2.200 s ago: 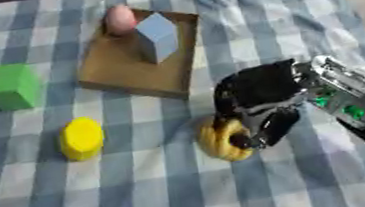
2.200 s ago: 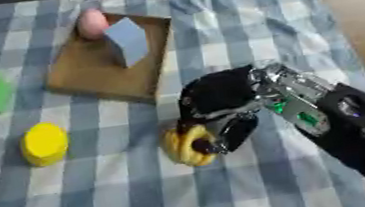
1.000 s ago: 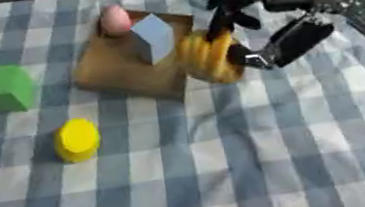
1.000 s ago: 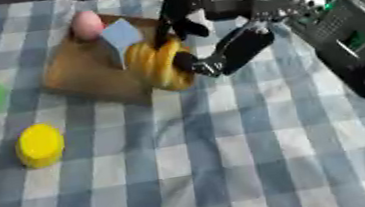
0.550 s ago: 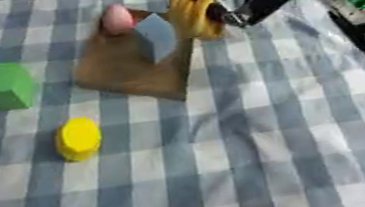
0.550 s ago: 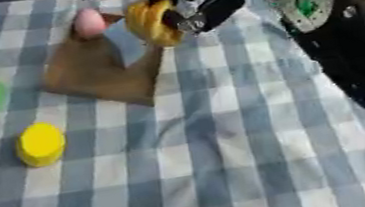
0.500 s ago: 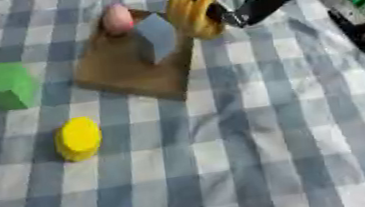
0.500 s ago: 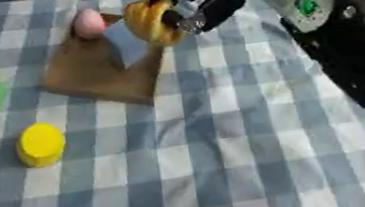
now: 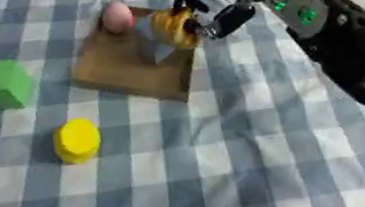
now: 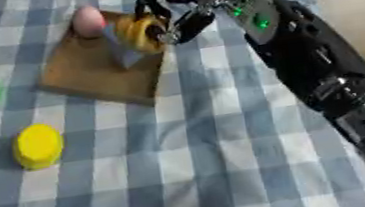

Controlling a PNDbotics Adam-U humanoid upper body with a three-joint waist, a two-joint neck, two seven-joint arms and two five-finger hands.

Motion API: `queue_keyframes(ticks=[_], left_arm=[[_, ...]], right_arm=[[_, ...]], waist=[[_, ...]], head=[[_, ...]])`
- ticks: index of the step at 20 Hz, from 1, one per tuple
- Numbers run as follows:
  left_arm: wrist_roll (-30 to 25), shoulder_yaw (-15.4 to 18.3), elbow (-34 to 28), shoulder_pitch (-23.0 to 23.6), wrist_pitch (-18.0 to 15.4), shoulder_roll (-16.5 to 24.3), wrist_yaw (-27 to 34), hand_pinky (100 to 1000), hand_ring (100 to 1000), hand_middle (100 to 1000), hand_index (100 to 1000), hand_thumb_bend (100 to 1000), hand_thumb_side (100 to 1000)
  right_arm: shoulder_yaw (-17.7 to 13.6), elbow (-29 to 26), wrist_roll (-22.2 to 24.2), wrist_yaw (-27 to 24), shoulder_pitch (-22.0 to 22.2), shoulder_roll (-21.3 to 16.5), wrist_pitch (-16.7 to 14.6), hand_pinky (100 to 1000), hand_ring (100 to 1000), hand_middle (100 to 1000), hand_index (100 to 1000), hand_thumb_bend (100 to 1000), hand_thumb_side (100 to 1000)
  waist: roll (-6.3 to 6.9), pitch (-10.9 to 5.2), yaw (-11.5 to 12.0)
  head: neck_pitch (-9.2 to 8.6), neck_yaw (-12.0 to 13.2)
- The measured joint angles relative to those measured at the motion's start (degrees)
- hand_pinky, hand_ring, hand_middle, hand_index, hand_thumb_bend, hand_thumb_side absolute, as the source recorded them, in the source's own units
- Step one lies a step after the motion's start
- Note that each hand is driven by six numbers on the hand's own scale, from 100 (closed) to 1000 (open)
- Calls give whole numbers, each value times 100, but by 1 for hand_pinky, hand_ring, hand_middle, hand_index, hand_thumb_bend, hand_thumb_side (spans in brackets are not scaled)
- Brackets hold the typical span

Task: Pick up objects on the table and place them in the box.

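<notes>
The right hand [image 9: 209, 8] reaches in from the upper right, its fingers curled round a yellow ridged object [image 9: 174, 27] that looks like a croissant; the hand holds this over the far right part of the box [image 9: 133, 66], a flat brown cardboard tray lying askew on the blue-and-white checked cloth [image 9: 229, 160] that covers the counter; whether the yellow ridged object already touches the box floor cannot be told; just beside it, partly hidden behind it, a pale blue block [image 9: 152, 34] stands in the box; at the box's far left edge sits a pink egg-shaped thing [image 9: 116, 17], well clear of the hand; the black and silver forearm [image 10: 303, 54] runs from the hand down along the right side of the view, crossing the cloth; outside the box, a green cube [image 9: 3, 83] rests on the cloth to the left, and a yellow cylinder [image 9: 78, 139] lies nearer the camera, below the box's near left corner, both apart from the box and from each other.
</notes>
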Motion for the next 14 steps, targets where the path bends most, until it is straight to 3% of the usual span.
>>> queue_keyframes(ticks=[4,8,11,14], left_arm=[[-4,0,0,-3,1,0,1,756,851,720,851,100,637],[-8,0,0,-4,4,0,1,755,851,720,851,100,638],[-12,0,0,-3,9,0,1,755,851,720,851,100,638],[-13,0,0,-2,12,0,1,755,851,720,851,100,638]], right_arm=[[-27,197,-33,163,0,48,-122,781,553,292,621,100,202],[-68,285,26,247,3,50,-215,800,638,434,707,100,208],[-70,288,144,306,27,50,-274,857,786,596,863,100,215],[-69,285,224,352,31,49,-236,863,796,609,873,100,238]], waist=[[-25,16,20],[-27,17,21],[-27,17,16],[-27,17,10]], head=[[0,-10],[6,-9],[18,-6],[19,3]])
